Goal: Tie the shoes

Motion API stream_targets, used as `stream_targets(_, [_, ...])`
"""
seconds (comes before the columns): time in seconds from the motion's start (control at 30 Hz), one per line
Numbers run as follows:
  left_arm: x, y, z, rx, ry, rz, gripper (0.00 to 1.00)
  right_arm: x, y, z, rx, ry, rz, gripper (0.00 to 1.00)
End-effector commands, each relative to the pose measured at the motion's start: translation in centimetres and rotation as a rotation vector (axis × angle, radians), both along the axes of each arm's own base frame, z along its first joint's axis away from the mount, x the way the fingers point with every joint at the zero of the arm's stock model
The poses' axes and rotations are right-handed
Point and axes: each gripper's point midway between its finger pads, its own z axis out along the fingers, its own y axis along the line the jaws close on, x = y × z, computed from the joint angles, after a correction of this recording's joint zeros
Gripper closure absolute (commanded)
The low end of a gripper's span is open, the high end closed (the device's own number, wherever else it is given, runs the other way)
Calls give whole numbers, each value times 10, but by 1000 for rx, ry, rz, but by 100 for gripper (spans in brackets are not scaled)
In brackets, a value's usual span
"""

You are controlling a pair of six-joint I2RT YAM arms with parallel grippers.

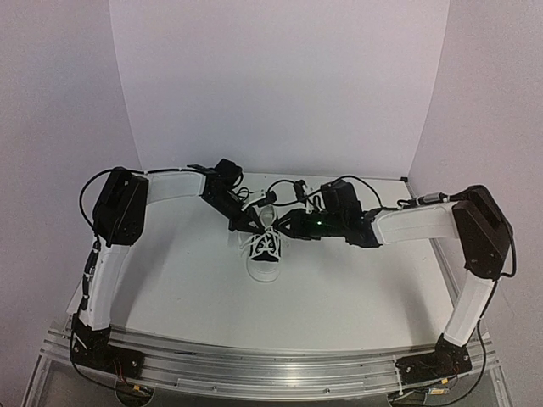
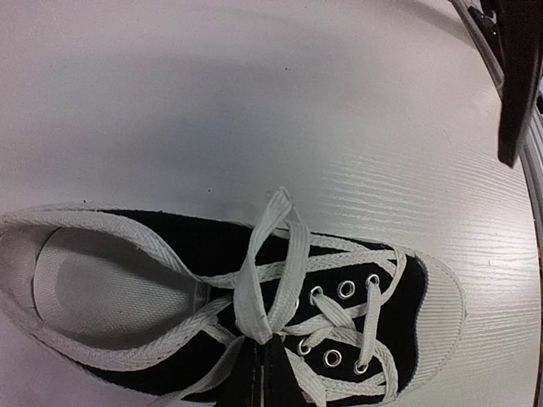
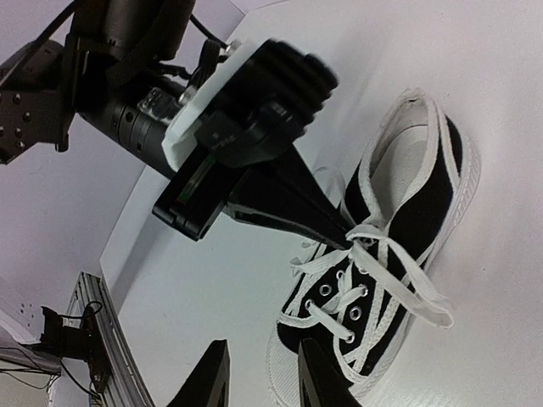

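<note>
The black canvas shoe with white toe cap and white laces lies mid-table, toe toward the arms. My left gripper hangs over its tongue. In the left wrist view this gripper is shut on a doubled white lace that rises above the eyelets. The right wrist view shows the left gripper's tip pinching that lace at the shoe. My right gripper sits just right of the shoe. Its fingers stand apart near the ankle opening, holding nothing.
White backdrop walls close the table at the back and sides. An aluminium rail with the arm bases runs along the near edge. One right-gripper finger shows at the top right of the left wrist view.
</note>
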Motion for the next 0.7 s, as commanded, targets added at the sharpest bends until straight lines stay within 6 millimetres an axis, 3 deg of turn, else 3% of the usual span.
stream_targets(0.0, [5,3,7,-8,14,15,100,7,16,-10,-60,-26,-91,73])
stream_targets(0.33, [8,6,7,-19,65,44,100,33,19,-60,-175,23,-189,78])
stream_targets(0.67, [5,16,15,-85,185,53,100,38,29,-89,-193,58,-178,75])
